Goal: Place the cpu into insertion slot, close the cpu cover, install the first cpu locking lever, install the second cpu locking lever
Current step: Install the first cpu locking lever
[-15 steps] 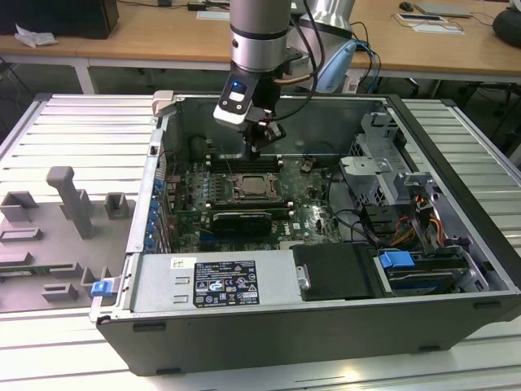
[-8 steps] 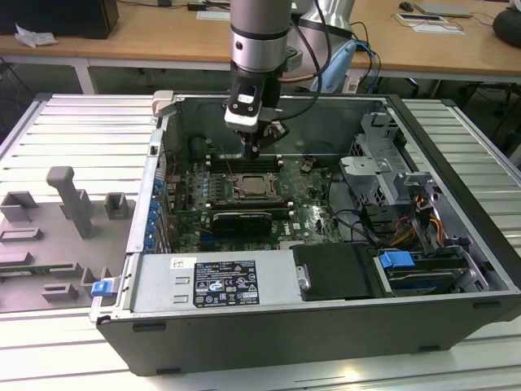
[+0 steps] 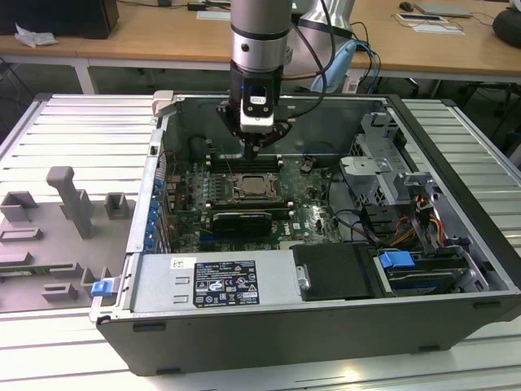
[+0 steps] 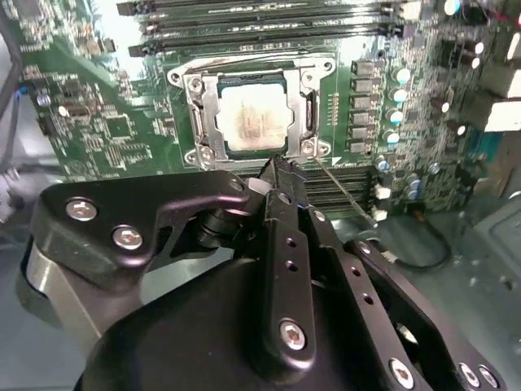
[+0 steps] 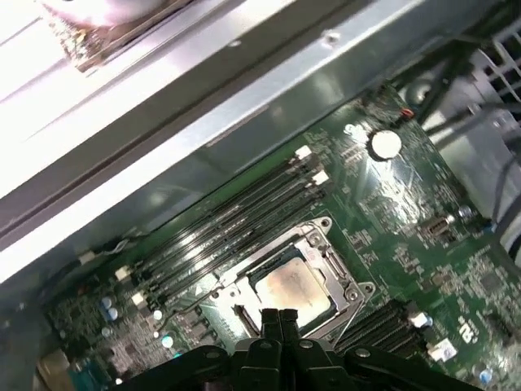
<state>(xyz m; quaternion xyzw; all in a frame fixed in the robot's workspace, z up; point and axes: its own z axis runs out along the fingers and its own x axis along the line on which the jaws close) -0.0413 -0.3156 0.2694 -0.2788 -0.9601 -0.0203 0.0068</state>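
Note:
The cpu (image 4: 252,120), a pale silvery square, lies in the insertion slot (image 4: 303,81) on the green board. The cpu cover (image 4: 202,110), a thin metal frame, lies flat around it, with the chip showing through its window. A thin metal lever rod (image 4: 346,191) runs slantwise from one socket corner. My gripper (image 4: 277,169) hangs just above the socket's edge with its black fingers pressed together and nothing between them. In the first wrist view the fingertips (image 5: 279,316) overlap the rim next to the cpu (image 5: 293,287). In the exterior view the gripper (image 3: 254,148) is over the socket (image 3: 254,186).
Long memory slots (image 3: 244,160) lie behind the socket and a black graphics card (image 3: 241,221) lies in front. The case wall (image 3: 269,106), a drive cage (image 3: 383,175) with cables, and the power supply (image 3: 213,281) ring the board. Grey fixtures (image 3: 69,199) sit on the exterior view's left.

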